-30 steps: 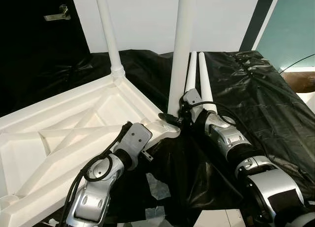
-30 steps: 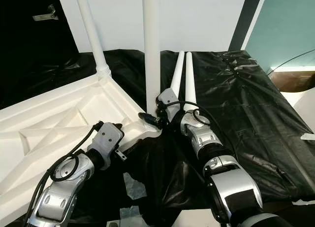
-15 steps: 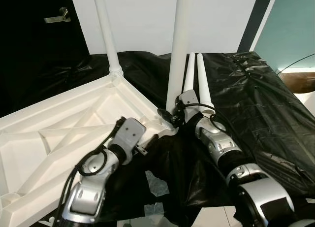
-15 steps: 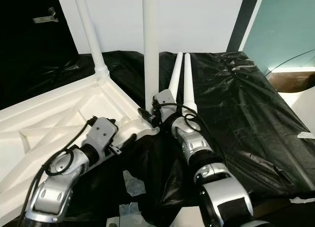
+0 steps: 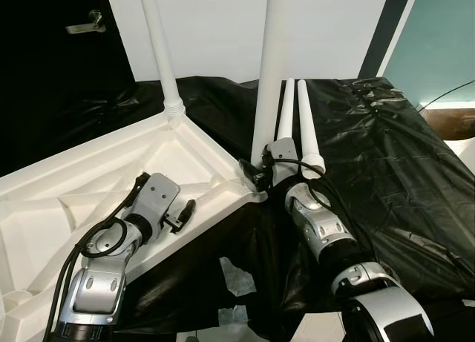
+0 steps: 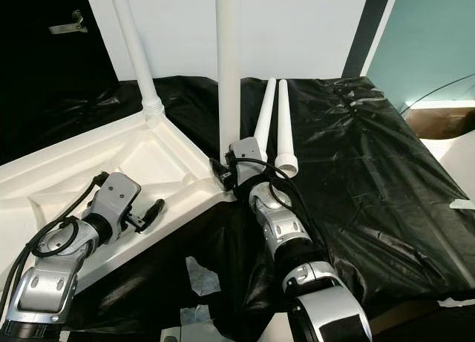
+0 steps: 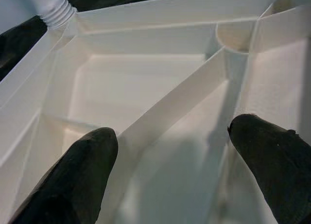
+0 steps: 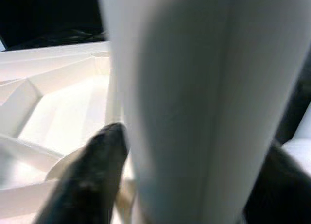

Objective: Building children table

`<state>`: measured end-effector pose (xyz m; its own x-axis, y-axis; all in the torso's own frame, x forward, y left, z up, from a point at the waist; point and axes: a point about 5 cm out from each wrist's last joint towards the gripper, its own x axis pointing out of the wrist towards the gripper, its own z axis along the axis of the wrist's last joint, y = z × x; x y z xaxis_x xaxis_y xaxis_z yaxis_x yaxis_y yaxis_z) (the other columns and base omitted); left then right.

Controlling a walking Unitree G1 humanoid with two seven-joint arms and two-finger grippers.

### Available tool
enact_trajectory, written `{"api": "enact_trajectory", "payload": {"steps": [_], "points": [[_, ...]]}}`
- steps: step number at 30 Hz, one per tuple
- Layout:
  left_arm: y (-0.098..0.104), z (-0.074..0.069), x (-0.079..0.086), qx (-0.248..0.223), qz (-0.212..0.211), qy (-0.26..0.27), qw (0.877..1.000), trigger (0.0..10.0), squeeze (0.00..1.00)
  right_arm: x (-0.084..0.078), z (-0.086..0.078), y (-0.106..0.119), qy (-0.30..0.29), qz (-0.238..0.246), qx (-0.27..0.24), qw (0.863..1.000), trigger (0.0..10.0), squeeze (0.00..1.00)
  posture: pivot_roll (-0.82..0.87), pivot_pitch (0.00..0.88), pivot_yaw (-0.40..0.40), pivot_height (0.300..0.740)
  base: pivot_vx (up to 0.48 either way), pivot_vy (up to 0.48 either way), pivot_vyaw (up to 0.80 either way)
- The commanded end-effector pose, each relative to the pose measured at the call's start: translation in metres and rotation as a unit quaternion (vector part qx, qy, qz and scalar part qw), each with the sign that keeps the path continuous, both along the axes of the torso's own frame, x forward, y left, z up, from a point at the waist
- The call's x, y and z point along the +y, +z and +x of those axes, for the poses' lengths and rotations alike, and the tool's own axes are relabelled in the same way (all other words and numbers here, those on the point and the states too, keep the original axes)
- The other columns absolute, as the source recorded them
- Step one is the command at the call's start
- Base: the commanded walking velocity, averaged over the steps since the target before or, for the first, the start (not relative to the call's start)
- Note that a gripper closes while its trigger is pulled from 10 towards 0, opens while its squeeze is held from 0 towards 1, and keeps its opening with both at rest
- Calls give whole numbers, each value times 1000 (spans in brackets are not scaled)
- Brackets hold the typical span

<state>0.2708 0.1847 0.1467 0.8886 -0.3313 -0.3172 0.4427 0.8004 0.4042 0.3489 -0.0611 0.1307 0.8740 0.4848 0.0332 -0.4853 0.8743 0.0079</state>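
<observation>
Right gripper [image 5: 254,176] is clamped around the base of a white table leg [image 5: 267,67], which stands upright at the near corner of the upturned white tabletop [image 5: 89,186]. From the right wrist camera, one black finger [image 8: 92,170] presses one side of the leg and the other finger shows dark on the far side, so the leg sits squarely between them. The right arm reaches in from the near right over the black plastic sheet [image 5: 371,142].

Left gripper [image 5: 180,212] hovers over the ribbed underside of the tabletop, just inside its near edge, with its fingers spread apart and nothing between them. In the left wrist camera both fingertips [image 7: 87,161] flank a raised diagonal rib [image 7: 180,97], apart from it.

A second leg [image 5: 159,49] stands screwed into the far corner of the tabletop, its threaded collar visible at the socket. Two loose legs [image 5: 297,123] lie side by side on the black sheet just beyond the right wrist, thick ends toward the robot, touching or nearly touching each other.

The tabletop runs out of view on the left. To the right of the loose legs the sheet lies crumpled but open. Scraps of clear wrapping [image 5: 237,275] lie on the sheet near the robot, between the two arms.
</observation>
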Motion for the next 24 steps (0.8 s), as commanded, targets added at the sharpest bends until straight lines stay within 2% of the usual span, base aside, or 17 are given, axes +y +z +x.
{"api": "enact_trajectory", "payload": {"steps": [1,5,6,14,16,18,20,22,23,24], "points": [[-2,1,4,-4,8,28,1000,10000,0,1,0,0,1,4,4,1000,10000,1000,144,0,-4,740,0,0,0],[-4,-3,14,18,19,28,999,10000,0,-2,-6,0,8,18,-1,1000,10000,1000,153,1,-1,740,0,0,0],[-4,-10,23,41,10,27,999,10000,0,-9,-12,0,11,30,-9,999,10000,0,164,4,5,740,0,0,0],[-4,-22,32,74,-12,13,997,10000,0,-20,-23,-1,7,24,-19,1000,10000,0,170,10,5,740,0,0,0],[-5,-30,37,97,-17,-1,995,10000,0,-29,-30,-1,8,16,-24,1000,10000,0,172,20,6,740,0,0,0],[-7,-33,39,106,-13,-3,994,10000,0,-33,-33,0,9,12,-28,1000,10000,0,173,21,6,740,0,0,0],[-11,-35,42,119,-9,2,993,10000,0,-35,-36,1,12,11,-30,999,10000,0,172,23,7,740,0,0,0],[-18,-35,50,140,2,33,990,10000,0,-40,-43,6,19,11,-42,999,10000,0,171,27,9,740,0,0,0],[-21,-34,52,148,4,45,988,8275,0,-41,-47,9,27,11,-48,998,10000,0,166,27,10,740,0,0,0],[-23,-34,53,155,5,52,987,7686,0,-42,-51,11,35,10,-54,998,10000,0,159,30,12,740,0,0,0]]}}
